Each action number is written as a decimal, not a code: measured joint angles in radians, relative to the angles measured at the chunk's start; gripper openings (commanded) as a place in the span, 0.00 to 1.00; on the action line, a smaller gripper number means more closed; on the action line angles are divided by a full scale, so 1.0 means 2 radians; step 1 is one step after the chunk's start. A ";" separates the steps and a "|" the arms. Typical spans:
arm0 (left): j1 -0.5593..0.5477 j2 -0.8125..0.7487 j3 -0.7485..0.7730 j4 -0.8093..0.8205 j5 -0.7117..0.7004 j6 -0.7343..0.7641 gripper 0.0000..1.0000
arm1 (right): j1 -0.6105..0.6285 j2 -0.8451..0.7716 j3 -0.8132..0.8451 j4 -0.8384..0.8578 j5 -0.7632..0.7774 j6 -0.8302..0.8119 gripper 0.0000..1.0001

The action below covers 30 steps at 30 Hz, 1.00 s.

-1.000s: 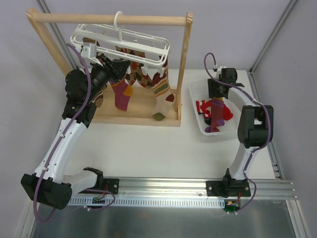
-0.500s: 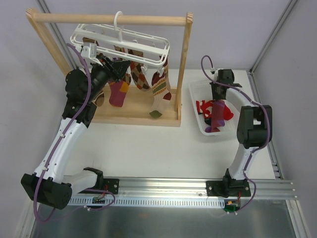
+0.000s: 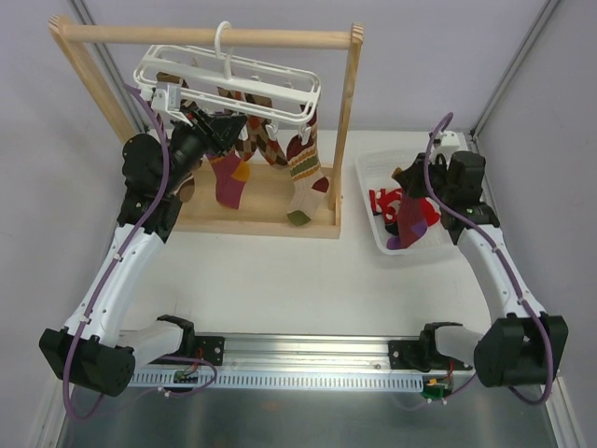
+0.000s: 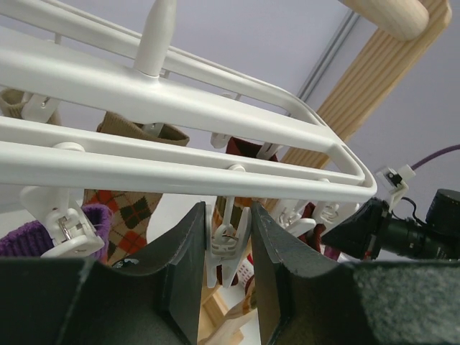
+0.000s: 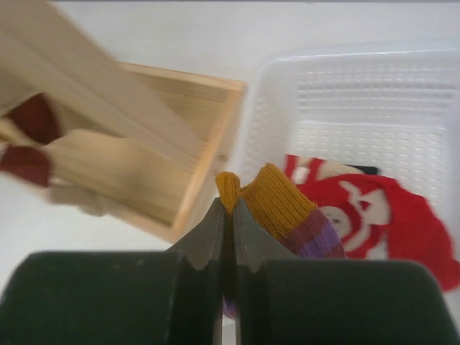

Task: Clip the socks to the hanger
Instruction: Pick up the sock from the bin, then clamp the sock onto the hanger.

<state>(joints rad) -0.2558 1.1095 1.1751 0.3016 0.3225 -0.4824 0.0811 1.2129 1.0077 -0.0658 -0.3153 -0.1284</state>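
The white hanger (image 3: 233,79) hangs from the wooden rack's top bar, with a magenta sock (image 3: 229,182), a brown argyle sock (image 3: 266,145) and a wavy-striped sock (image 3: 306,173) clipped under it. My left gripper (image 3: 229,126) is raised under the hanger (image 4: 180,108), shut on one white clip (image 4: 228,248) and squeezing it. Over the basket, my right gripper (image 3: 408,177) is shut on the orange cuff of a purple sock (image 5: 287,208), whose foot (image 3: 412,219) dangles into the basket. A red sock (image 3: 382,203) with white marks lies in the basket.
The wooden rack (image 3: 350,121) stands at the back left on its flat base (image 3: 261,210). The white plastic basket (image 3: 368,173) sits just right of the rack's right post. In the right wrist view the rack's base corner (image 5: 208,115) is close beside the basket wall (image 5: 359,100).
My right gripper shut on the purple sock's cuff and lifted it, and the right arm's elbow swung out to the right and nearer. The hung socks swayed. The left gripper stayed on the clip.
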 measured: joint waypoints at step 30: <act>-0.013 -0.025 -0.009 0.031 0.066 -0.040 0.09 | 0.335 0.060 0.103 0.187 -0.172 0.154 0.01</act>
<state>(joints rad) -0.2817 1.0603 1.1564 0.3645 0.4553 -0.5632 0.7513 1.3338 1.2140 0.3077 -0.6586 0.1799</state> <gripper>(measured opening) 0.282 0.037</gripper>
